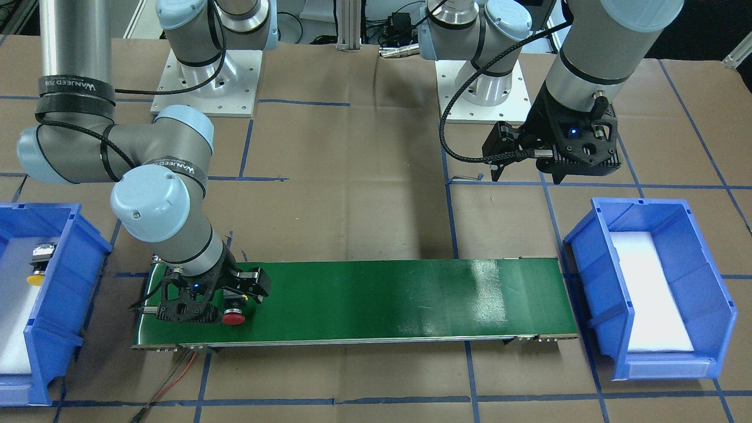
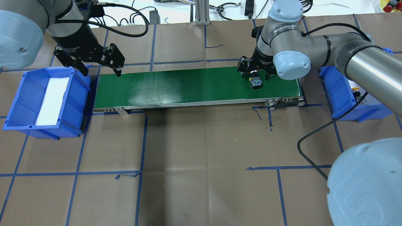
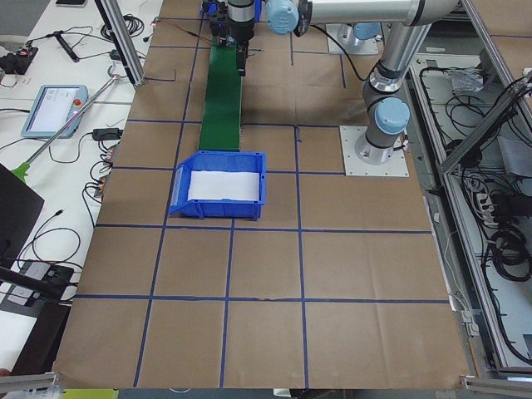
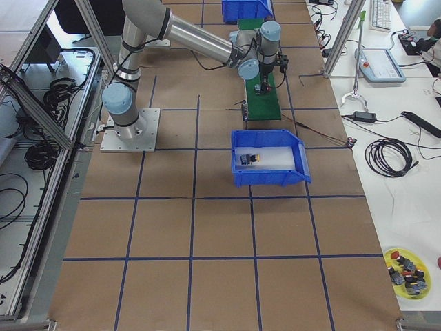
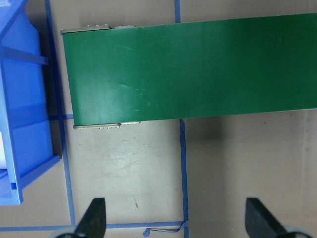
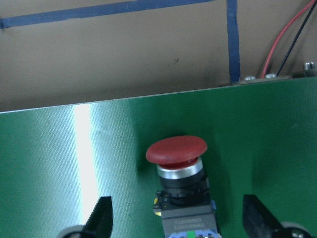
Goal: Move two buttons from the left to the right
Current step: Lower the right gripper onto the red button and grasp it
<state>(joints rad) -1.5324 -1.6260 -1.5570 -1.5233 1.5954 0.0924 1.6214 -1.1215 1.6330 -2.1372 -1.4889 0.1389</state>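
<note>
The red button (image 6: 177,151) lies on its side on the green belt (image 6: 49,173), at the belt's end by the right bin; it also shows in the overhead view (image 2: 256,83) and the front view (image 1: 233,318). My right gripper (image 6: 178,223) is low over it, open, with a finger on each side of the black body and not touching it. The yellow button (image 1: 40,264) lies in the right blue bin (image 1: 59,294) on white foam. My left gripper (image 2: 97,67) is open and empty, raised above the belt's other end beside the left bin (image 2: 19,94).
The left bin holds only a white foam pad (image 2: 51,100). Red and black wires (image 6: 287,34) run off the belt's end near my right gripper. The belt (image 2: 188,84) lies between the two bins on a brown table with blue tape lines.
</note>
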